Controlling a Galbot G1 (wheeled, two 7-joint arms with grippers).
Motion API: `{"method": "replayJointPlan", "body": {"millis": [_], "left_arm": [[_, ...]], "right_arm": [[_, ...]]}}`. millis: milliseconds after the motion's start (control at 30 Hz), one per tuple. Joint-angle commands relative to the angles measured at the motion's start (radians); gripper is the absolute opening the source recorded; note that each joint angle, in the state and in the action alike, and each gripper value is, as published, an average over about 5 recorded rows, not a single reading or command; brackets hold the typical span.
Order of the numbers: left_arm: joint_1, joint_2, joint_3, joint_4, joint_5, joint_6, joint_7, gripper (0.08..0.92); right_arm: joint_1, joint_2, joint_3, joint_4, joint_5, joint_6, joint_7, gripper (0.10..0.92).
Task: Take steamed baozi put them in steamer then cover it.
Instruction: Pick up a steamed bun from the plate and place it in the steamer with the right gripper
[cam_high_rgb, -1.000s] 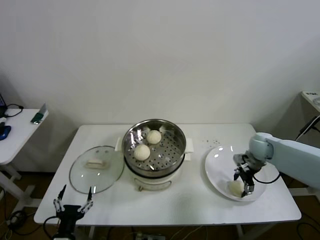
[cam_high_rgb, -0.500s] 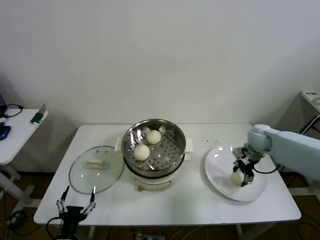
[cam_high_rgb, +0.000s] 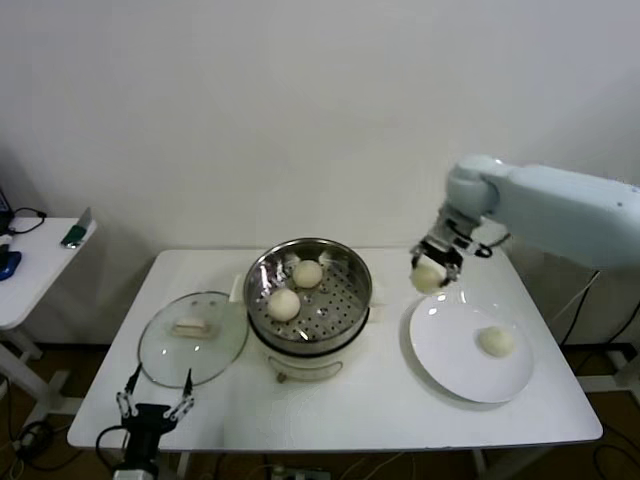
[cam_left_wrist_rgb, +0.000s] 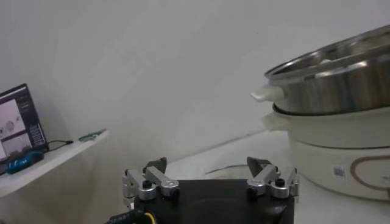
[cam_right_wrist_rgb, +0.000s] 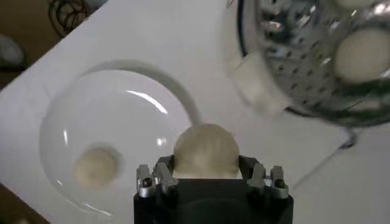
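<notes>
White table (cam_high_rgb: 380, 400) against white wall (cam_high_rgb: 300, 120)

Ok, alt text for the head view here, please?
The right gripper holds a baozi in the air between the white plate, where one bun remains, and the open steamer holding two buns. The glass cover lies on the table beside the steamer; the left gripper waits open at the table's front edge.

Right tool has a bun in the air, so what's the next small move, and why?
Probably carry it left, over the steamer, then lower. The right tool is shut on a bun above the table between plate and steamer. Two buns already sit at the basket's back and left, so its front-right floor looks free.
</notes>
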Motion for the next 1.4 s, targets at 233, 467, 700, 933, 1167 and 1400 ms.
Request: {"method": "replayJointPlan", "body": {"millis": [233,467,700,933,1167,1400], "left_arm": [[-0.034,0.006,-0.021,-0.007,-0.019,0.014,0.020,0.823],[-0.034,0.001,-0.023,-0.038,-0.027,0.030,0.035,0.823],[-0.041,0.004,-0.025,-0.030,-0.022,0.034,0.033,0.823],[-0.044,0.006,-0.026,-0.011,-0.018,0.035,0.032,0.823],[-0.043,0.002,-0.021,-0.004,-0.007,0.035,0.031,0.823],[-0.046,0.004,-0.022,-0.003,-0.006,0.035,0.029,0.823]], "right_arm": [[-0.046,0.357,0.120,0.033,-0.083,0.170,-0.033,0.689],[-0.138,0.415,0.099,0.019,-0.149,0.198,-0.033,0.695],[-0.194,0.413,0.076,0.034,-0.239,0.235,-0.030,0.696],[-0.207,0.423,0.052,0.038,-0.230,0.238,-0.029,0.696],[-0.211,0.431,0.051,0.026,-0.225,0.234,-0.034,0.696],[-0.204,0.427,0.054,0.016,-0.226,0.225,-0.043,0.755]]}}
